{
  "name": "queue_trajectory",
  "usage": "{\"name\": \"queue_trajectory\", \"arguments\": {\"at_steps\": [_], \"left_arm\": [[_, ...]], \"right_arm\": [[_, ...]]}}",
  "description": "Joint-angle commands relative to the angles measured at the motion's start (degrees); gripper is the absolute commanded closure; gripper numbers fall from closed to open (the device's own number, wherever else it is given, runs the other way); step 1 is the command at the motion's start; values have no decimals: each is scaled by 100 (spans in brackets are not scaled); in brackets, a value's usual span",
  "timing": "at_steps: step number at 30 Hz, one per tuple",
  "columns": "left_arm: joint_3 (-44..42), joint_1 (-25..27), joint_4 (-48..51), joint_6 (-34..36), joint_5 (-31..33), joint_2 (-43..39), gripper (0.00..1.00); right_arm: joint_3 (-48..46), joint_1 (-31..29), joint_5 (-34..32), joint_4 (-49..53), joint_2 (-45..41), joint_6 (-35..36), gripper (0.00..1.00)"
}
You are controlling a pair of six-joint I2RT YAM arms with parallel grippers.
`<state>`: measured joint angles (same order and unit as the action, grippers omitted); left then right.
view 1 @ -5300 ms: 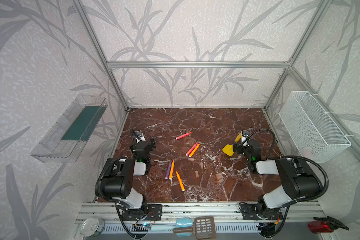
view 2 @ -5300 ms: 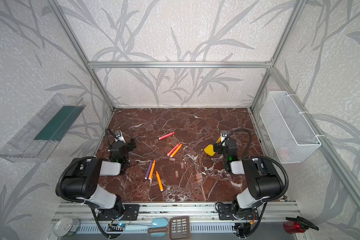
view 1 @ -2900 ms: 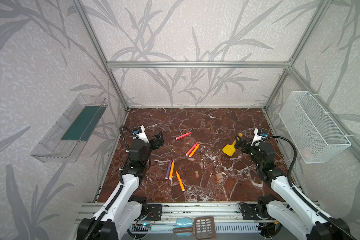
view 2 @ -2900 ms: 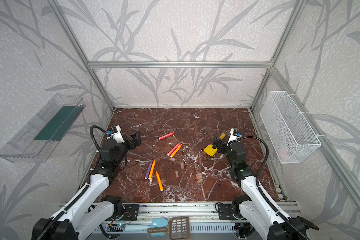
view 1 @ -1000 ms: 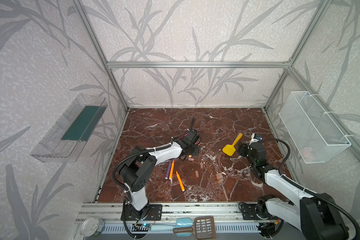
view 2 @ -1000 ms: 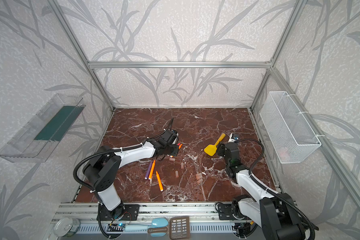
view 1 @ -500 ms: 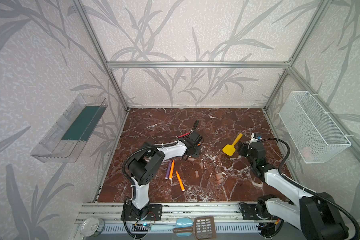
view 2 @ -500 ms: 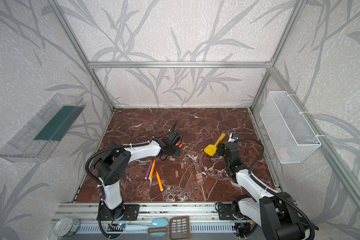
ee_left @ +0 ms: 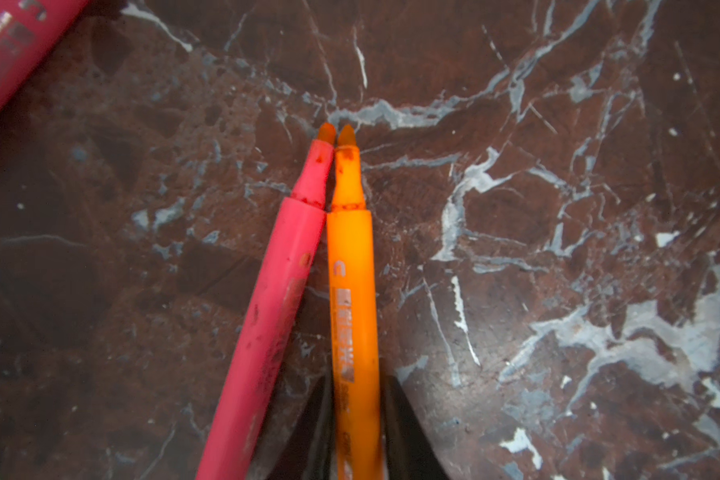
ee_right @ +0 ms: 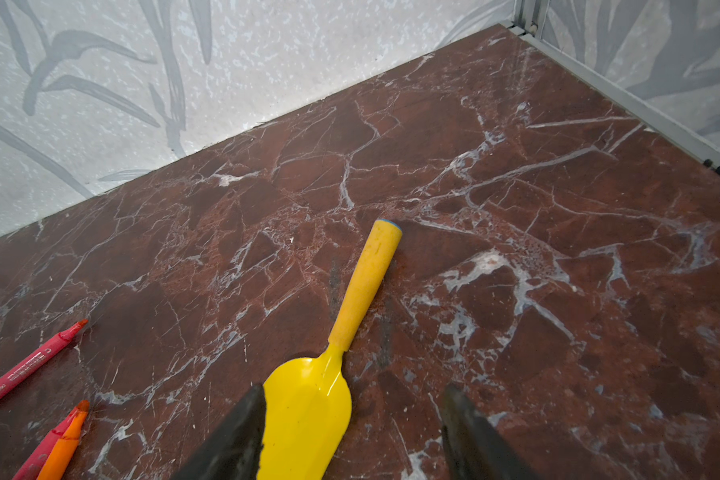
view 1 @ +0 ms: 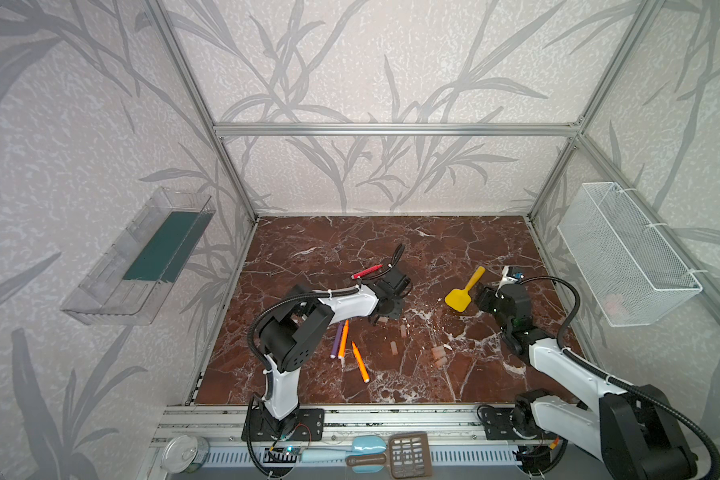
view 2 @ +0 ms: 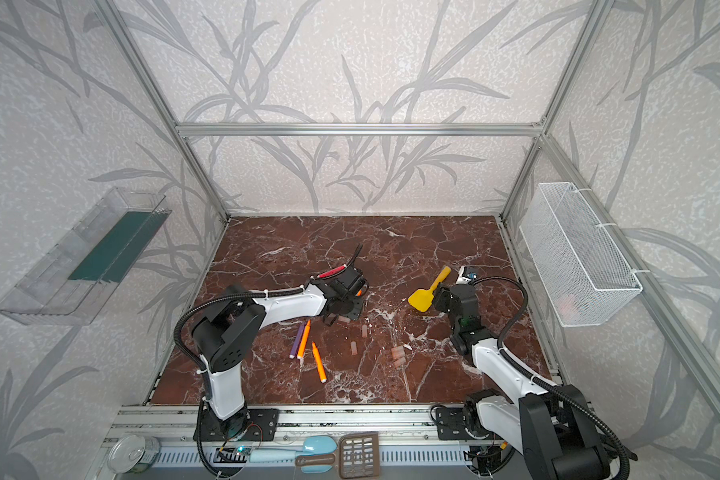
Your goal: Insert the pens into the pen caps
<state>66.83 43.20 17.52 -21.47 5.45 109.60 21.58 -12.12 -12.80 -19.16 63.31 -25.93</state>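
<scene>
In the left wrist view my left gripper [ee_left: 356, 384] is shut on an orange pen [ee_left: 352, 257] that lies on the marble floor. A red-pink pen [ee_left: 267, 311] lies against it, tips together, and another red-pink pen [ee_left: 13, 50] lies further off. In both top views that gripper [view 1: 385, 309] [view 2: 341, 309] hides the pair. A purple pen [view 1: 336, 340] and two orange pens [view 1: 343, 338] [view 1: 360, 361] lie nearer the front. Pen caps [view 1: 403, 330] [view 1: 393, 348] [view 1: 438, 355] lie scattered to their right. My right gripper [ee_right: 354, 395] stands open and empty.
A yellow spatula [ee_right: 308, 415] [view 1: 460, 297] lies on the floor, its blade between my right gripper's fingers. A wire basket [view 1: 624, 253] hangs on the right wall and a clear tray [view 1: 142, 257] on the left wall. A can [view 1: 184, 453] and utensils [view 1: 408, 453] lie along the front rail.
My left arm reached from the left side to the pens at the middle, and its jaws have now closed on the orange pen. The right arm has stayed still over the last second.
</scene>
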Motion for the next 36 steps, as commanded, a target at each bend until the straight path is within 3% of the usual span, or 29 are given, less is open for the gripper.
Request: {"name": "queue_trajectory", "arguments": {"at_steps": [1, 10, 18, 21, 25, 30, 36], "left_arm": [[23, 31, 155, 23, 155, 189, 84], [-144, 33, -247, -24, 293, -5, 100], [1, 34, -346, 80, 581, -470, 100], [-160, 36, -717, 172, 230, -852, 100], [-775, 66, -1863, 272, -801, -1379, 100], [-1563, 182, -2879, 144, -1209, -1848, 100], [-2324, 346, -3529, 185, -1365, -2483, 100]], "right_arm": [[50, -34, 14, -44, -82, 0, 34], [-44, -89, -12, -57, -256, 39, 34], [205, -345, 292, 330, -346, 310, 34], [482, -759, 692, 743, -502, 0, 34], [330, -1692, 1211, -48, -706, -580, 28], [440, -2621, 1245, -796, -369, -1159, 30], [465, -2739, 1130, -1358, 121, -1662, 33]]}}
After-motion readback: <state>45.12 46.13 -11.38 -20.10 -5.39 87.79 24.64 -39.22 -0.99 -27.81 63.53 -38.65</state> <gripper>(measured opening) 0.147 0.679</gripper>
